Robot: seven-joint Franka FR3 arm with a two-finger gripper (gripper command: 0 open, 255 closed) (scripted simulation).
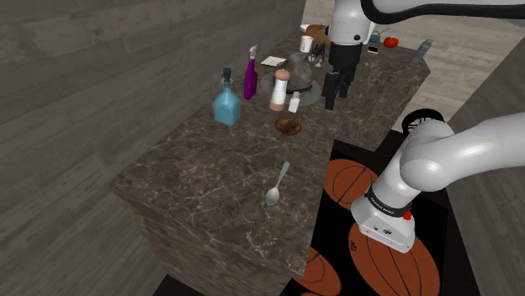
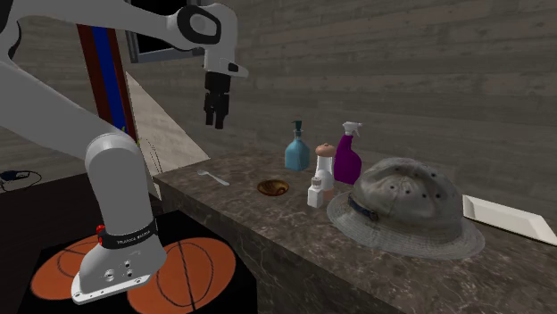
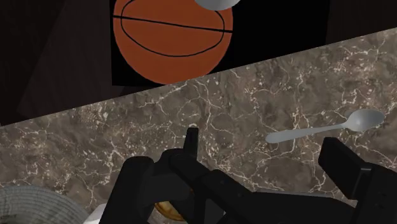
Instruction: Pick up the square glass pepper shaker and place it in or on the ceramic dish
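ROBOT: Since my gripper (image 2: pixel 216 116) hangs high above the counter (image 2: pixel 295 218) with its jaws parted and nothing between them, the whole approach is mine to get wrong.

VISITOR: Where is the thing you want?

ROBOT: The pepper shaker (image 2: pixel 315 193), small, square and white-capped, stands upright on the counter, just beside a taller shaker (image 2: pixel 323 163) in brown and white. The brown dish (image 2: pixel 273 187) lies near it on the side toward the spoon (image 2: pixel 214 178). The brim of the hat (image 2: pixel 406 210) lies near on the other side.

VISITOR: So what worries you?

ROBOT: Crowding, mostly. If I come down a little off, one jaw could catch the taller shaker and topple it, or I could close on the wrong one. A low sweep might drag the hat brim. The pepper shaker's faces look smooth, so I judge that a shallow or skewed pinch could let it twist or slip on the way up. And the dish is small and shallow: set down on its rim, the shaker would likely tip out.

VISITOR: Count the lot for me.

ROBOT: One pepper shaker, one taller shaker, one dish, one hat. Two bottles behind them: one blue bottle (image 2: pixel 297 150), one purple sprayer (image 2: pixel 346 153). One spoon, lying well apart toward the counter's end. One white tray (image 2: pixel 504 218) beyond the hat.
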